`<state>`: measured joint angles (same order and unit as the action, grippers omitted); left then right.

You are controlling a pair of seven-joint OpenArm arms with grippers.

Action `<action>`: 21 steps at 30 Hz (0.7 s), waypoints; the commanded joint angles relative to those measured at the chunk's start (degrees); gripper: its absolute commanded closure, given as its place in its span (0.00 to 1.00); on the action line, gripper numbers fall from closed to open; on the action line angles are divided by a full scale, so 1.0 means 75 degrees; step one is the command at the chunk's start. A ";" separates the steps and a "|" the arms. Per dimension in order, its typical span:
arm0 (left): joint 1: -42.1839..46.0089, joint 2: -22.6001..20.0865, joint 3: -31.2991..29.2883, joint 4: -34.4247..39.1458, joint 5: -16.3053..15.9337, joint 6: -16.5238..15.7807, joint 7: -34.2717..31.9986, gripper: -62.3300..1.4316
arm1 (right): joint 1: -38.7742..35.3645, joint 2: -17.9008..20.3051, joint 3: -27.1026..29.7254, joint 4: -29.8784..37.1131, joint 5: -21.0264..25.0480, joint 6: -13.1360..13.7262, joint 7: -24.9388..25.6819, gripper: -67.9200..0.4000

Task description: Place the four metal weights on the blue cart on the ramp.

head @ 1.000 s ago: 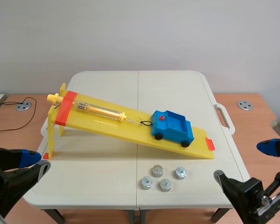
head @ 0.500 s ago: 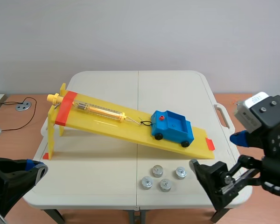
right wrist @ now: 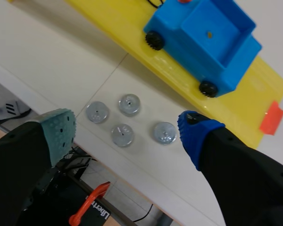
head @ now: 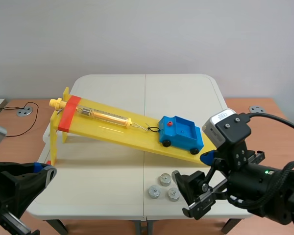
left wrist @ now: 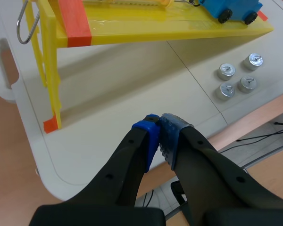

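The blue cart [head: 181,132] sits low on the yellow ramp [head: 112,128], tied by a cord to a spring scale. Several metal weights [head: 165,179] lie on the white table in front of the ramp's low end. My right gripper [head: 196,173] hangs open just above them, covering one in the scene view. The right wrist view shows the weights [right wrist: 122,135] below and between its grey-green pad [right wrist: 59,129] and blue pad [right wrist: 195,132], with the cart [right wrist: 203,40] ahead. My left gripper [left wrist: 159,136] is shut on nothing at the table's near left corner, far from the weights [left wrist: 225,90].
The ramp stands on yellow legs [head: 53,142] at its high left end. A spring scale [head: 100,115] lies along its upper half. The table [head: 103,181] has handles at both sides; its front edge runs close under both grippers.
My right arm has swung in from the right edge to over the weights, fingers open. The left arm has sunk a little at the lower left. Cart and weights have not moved.
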<state>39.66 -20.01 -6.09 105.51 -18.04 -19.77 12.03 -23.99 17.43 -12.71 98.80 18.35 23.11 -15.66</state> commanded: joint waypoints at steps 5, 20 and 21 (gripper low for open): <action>0.0020 0.0041 -0.0114 0.0536 -0.0423 -0.0189 -0.0772 0.93 | 0.0606 -0.0175 -0.0251 0.0099 -0.0379 -0.0119 0.0624 0.37; 0.0020 0.0041 -0.0114 0.0536 -0.0425 -0.0189 -0.0766 0.93 | 0.1571 -0.0927 -0.0839 -0.1425 -0.0912 -0.0111 0.1451 0.37; 0.0020 0.0041 -0.0114 0.0536 -0.0425 -0.0189 -0.0766 0.93 | 0.1614 -0.0956 -0.0898 -0.1515 -0.0915 -0.0111 0.1480 0.37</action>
<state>39.51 -20.01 -6.09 105.51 -18.04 -19.77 12.05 -15.94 10.57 -19.31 84.49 9.41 23.09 -12.45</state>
